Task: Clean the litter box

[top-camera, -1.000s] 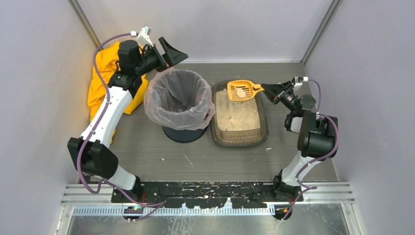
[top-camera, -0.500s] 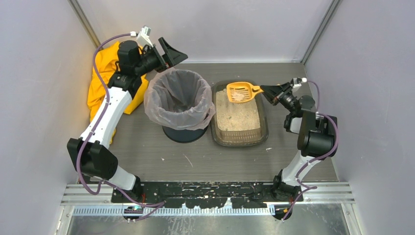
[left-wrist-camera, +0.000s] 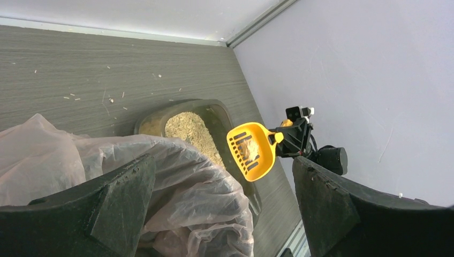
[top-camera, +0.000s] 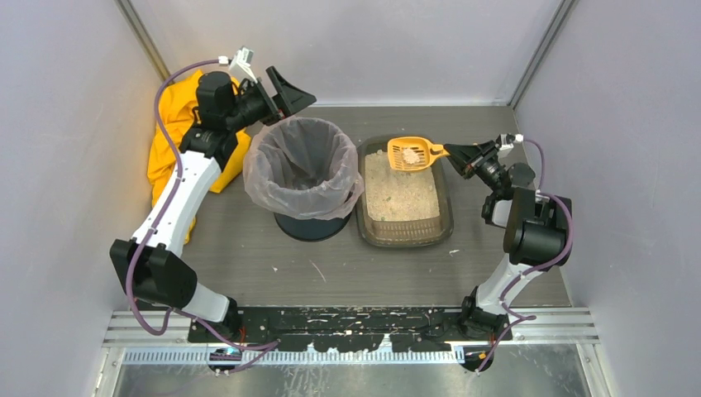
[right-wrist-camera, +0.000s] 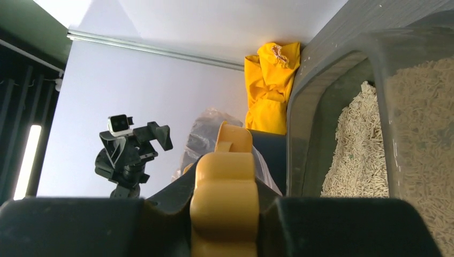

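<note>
This looks like a robot test room in a lab. Plain pale walls (top-camera: 66,124) close in a grey desk (top-camera: 372,265) on three sides, with metal strips (top-camera: 541,50) in the corners. The left arm (top-camera: 186,190) and the right arm (top-camera: 529,231) are bolted to a black plate (top-camera: 347,318) at the near edge. Purple cables (top-camera: 165,99) run along them, and a small white camera (top-camera: 242,62) sits on a wrist. The litter box (top-camera: 403,235) stands on this work desk.

Bin (top-camera: 270,188) just beside litter box (top-camera: 404,238)
</note>
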